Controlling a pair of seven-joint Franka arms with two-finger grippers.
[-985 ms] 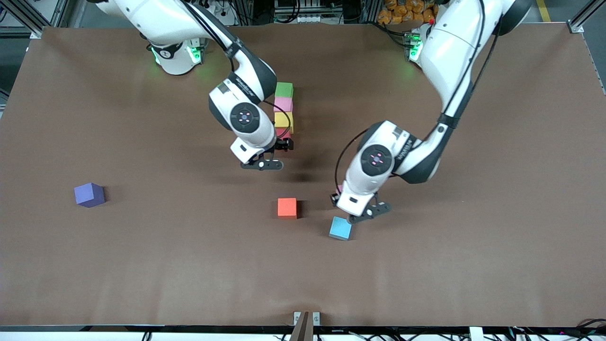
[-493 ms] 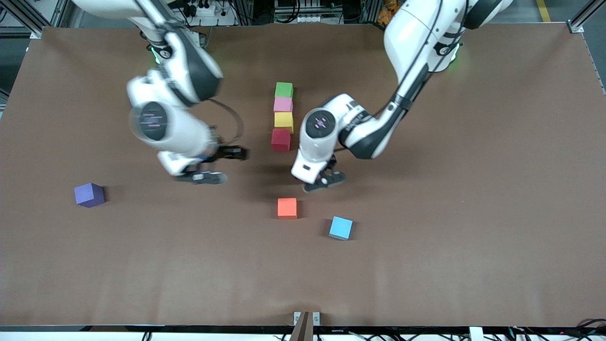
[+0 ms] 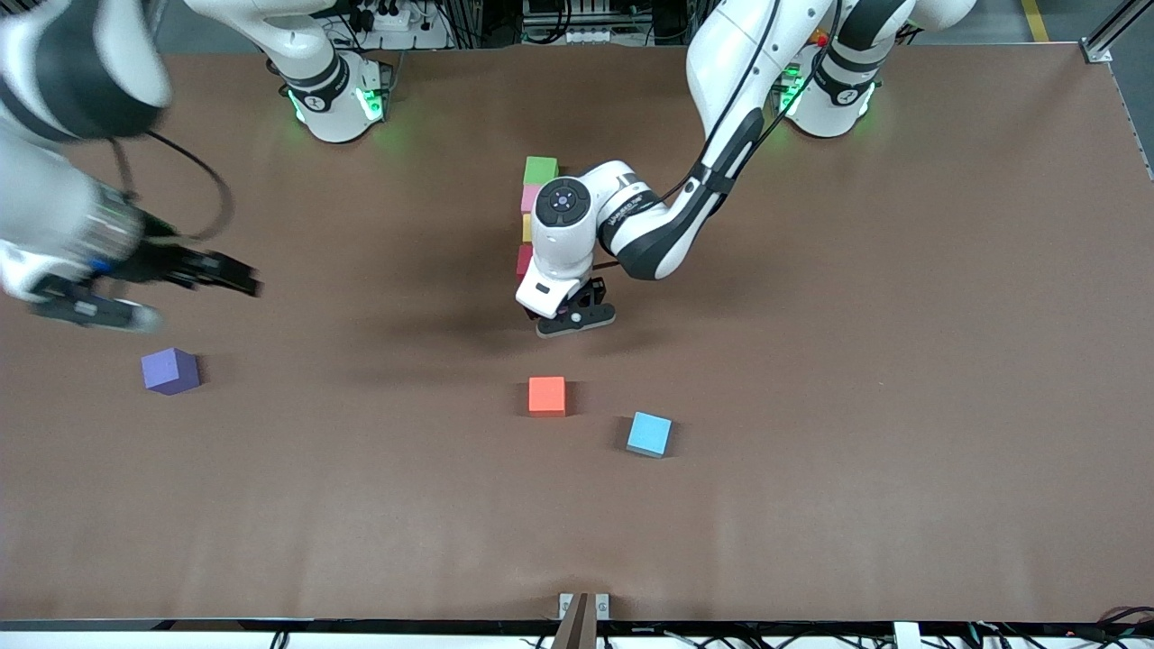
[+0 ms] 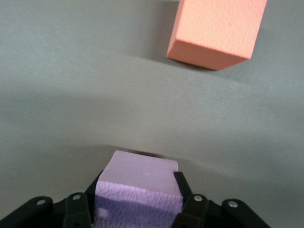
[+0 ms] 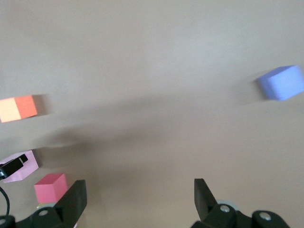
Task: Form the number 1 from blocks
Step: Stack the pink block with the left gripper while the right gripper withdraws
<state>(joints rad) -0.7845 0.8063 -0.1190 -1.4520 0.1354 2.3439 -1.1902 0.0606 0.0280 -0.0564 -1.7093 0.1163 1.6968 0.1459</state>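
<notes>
Your left pincer point(image 4: 137, 209) has a pink block point(image 4: 140, 183) clamped, hovering over the table point(image 3: 811, 505) just beside the red block point(image 3: 523, 261) ending the green-pink-yellow-red column. Your right pincer point(image 5: 140, 197) is spread wide, empty, over the purple block's point(image 3: 169, 370) end.

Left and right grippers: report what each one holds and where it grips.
The left gripper clamps a pink block by two opposite side faces, over the table by the column's near end. The right gripper is open and holds nothing.

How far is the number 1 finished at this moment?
Done: green block, pink block, yellow and red stand in one column. In hand: left pincer holds the second pink block at the column's near end. Right pincer is open, empty. Left: setting it down.
</notes>
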